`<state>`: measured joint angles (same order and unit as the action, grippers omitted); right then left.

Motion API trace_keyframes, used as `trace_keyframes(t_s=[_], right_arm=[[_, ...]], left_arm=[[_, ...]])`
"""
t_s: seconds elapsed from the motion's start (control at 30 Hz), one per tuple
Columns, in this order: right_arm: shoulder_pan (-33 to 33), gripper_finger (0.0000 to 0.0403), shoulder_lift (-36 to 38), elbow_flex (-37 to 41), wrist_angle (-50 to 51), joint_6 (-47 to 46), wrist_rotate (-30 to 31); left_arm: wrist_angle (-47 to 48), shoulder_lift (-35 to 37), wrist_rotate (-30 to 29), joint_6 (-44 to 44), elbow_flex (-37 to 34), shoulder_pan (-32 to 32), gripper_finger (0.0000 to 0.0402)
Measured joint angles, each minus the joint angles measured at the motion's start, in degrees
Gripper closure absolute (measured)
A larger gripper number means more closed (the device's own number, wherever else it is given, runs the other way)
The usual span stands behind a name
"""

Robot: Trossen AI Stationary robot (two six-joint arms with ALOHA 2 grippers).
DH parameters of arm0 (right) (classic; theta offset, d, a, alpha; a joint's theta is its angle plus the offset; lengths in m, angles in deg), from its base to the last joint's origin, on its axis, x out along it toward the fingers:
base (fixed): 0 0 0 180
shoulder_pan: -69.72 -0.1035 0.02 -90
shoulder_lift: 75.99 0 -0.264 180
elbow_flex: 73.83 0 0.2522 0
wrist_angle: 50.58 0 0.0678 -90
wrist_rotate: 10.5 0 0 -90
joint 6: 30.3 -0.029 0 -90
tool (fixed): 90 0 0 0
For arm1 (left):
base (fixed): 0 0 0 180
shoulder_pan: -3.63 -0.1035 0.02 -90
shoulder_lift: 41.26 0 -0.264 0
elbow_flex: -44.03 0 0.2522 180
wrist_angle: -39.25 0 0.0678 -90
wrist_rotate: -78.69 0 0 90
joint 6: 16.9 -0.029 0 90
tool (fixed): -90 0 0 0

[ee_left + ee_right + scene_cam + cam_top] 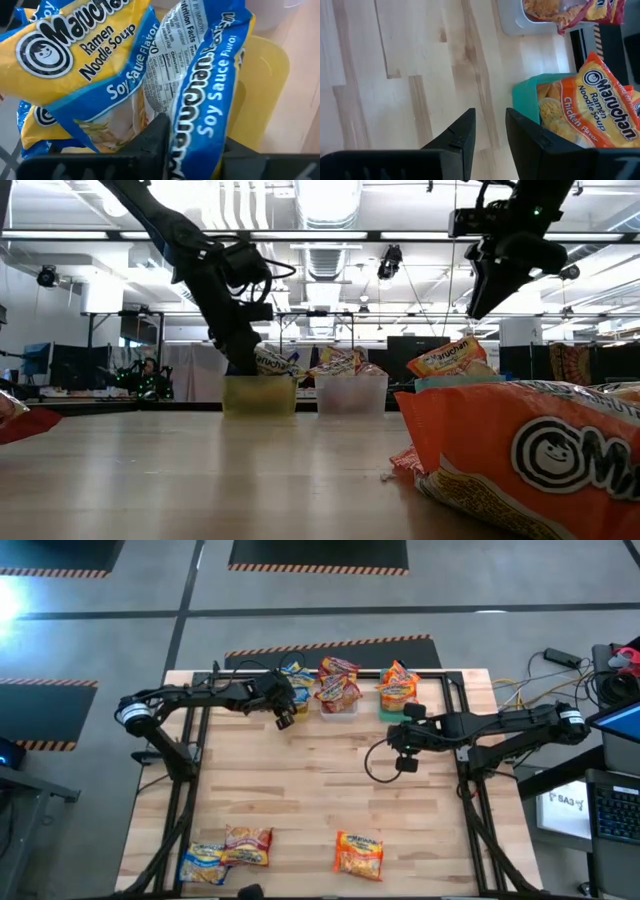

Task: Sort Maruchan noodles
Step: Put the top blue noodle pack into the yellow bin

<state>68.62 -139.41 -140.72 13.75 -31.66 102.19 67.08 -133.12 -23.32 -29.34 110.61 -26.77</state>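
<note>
Seen from above, the left pincer (285,712) hovered at the yellow bin (259,395) near the far edge of the worktop (300,790), at about eleven o'clock from the worktop's middle. Its wrist camera looked straight down on blue-and-yellow soy sauce packets (100,65) heaped in that bin, one dark finger (152,142) pressed against a packet; whether the fingers actually clamped anything, I could not tell.

The right pincer (404,755) hung above bare wood at about two o'clock from the middle, just in front of the green bin (525,97). Its fingers (457,135) stood slightly apart with nothing between them.

Orange chicken packets (397,688) filled the green bin, and red packets (337,683) sat in the clear bin (338,710) between the yellow and green ones.

Three packets lay loose along the near edge of the worktop: a blue-and-yellow packet (203,863) at about seven o'clock, a red packet (247,846) touching it and overlapping its right side, and an orange packet (359,853) well apart from them at about five o'clock.
</note>
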Motion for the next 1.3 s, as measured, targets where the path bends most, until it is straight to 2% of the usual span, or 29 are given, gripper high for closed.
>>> trace_keyframes(t_s=[0.2, 0.37, 0.5, 0.73, 1.1, 1.3], right_arm=[[0.0, 0.0308, 0.0, 0.0, -0.6, -0.2, 0.5], [0.0, 0.0309, 0.0, 0.0, -1.7, 0.0, 1.5], [0.0, 0.0313, 0.0, 0.0, -3.8, 2.8, 1.4], [0.0, 0.0319, 0.0, 0.0, -5.1, 3.4, 1.4], [0.0, 0.0314, 0.0, 0.0, -5.1, 3.4, 1.4], [0.0, 0.0323, 0.0, 0.0, -5.1, 3.3, 1.4]], left_arm=[[0.0, 0.0, -6.0, -0.6, 0.0, -0.2, 0.0294], [-0.8, 0.0, -6.5, -0.3, 0.0, -0.2, 0.0250], [-1.6, 0.0, -6.5, 1.2, 0.0, -0.2, 0.0231], [-6.0, 0.3, -11.1, 1.7, 0.0, -0.3, 0.0226], [-3.2, -0.2, -11.2, 4.9, 0.0, -0.1, 0.0226], [-3.7, 3.6, -11.5, 5.5, 0.0, 1.2, 0.0226]])
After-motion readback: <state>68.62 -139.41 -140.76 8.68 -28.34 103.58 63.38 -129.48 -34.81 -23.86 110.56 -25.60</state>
